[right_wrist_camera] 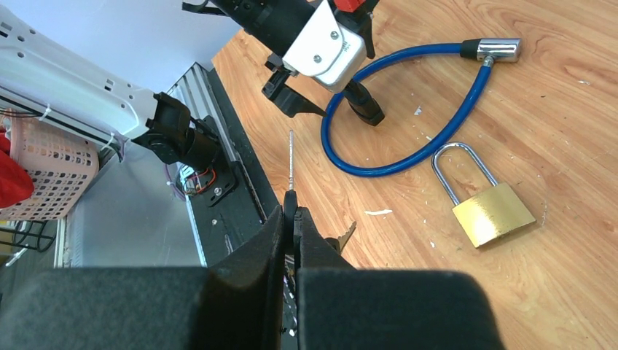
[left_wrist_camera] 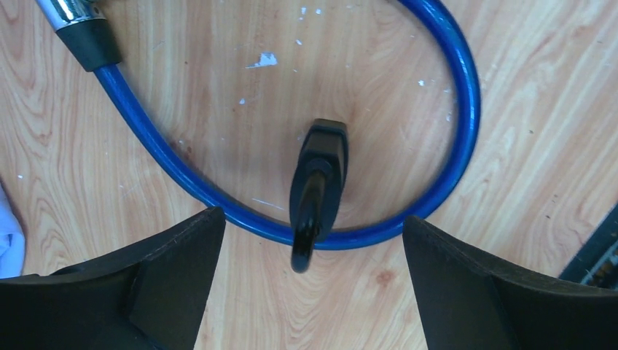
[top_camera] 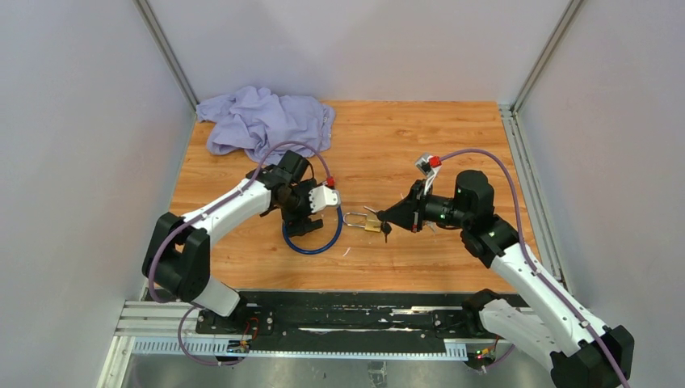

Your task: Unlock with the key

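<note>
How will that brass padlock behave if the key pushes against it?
The padlock lies flat and unheld on the smooth table, so it would likely slide or spin. It looks like solid metal: probably rigid and heavy for its size. Flat-sided, it shouldn't roll.

Wooden tabletop [top_camera: 452,137], light grain, flecked with small white specks.
Lying on it: a crumpled lilac cloth [top_camera: 266,117] in the far left corner; a blue cable lock [left_wrist_camera: 470,109] curled in a loop mid-table, with a small black piece [left_wrist_camera: 318,182], kind unclear, across its near side; a brass padlock [right_wrist_camera: 493,214] lying flat just beside the loop, its shackle touching it.
</note>
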Action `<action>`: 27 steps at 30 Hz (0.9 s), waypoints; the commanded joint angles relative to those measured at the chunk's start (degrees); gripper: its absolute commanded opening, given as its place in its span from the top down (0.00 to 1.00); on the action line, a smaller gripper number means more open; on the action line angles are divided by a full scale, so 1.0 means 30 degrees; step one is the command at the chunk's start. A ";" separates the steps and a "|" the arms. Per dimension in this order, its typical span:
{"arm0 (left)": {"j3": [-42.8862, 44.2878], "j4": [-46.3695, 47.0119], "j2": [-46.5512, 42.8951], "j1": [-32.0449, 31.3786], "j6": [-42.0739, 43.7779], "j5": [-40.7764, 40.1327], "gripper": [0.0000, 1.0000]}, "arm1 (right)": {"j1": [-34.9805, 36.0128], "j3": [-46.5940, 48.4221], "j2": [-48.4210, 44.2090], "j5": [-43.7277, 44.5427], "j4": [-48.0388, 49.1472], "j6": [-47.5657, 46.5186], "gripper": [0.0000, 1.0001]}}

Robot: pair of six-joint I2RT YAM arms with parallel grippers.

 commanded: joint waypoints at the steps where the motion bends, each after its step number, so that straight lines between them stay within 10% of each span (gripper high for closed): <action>1: -0.0297 0.2074 0.0572 -0.0087 -0.0454 -0.0656 0.06 | -0.0549 0.0276 -0.0297 0.0273 -0.0197 -0.0363 0.99; 21: -0.1146 0.2873 0.1647 -0.0090 -0.0933 -0.0562 0.51 | -0.0549 0.0670 -0.0198 0.0153 -0.0997 -0.0961 0.99; 27: -0.0646 0.2371 0.1461 -0.0181 -0.0985 -0.0253 0.41 | -0.0553 0.0893 -0.0079 -0.0004 -0.1292 -0.1158 1.00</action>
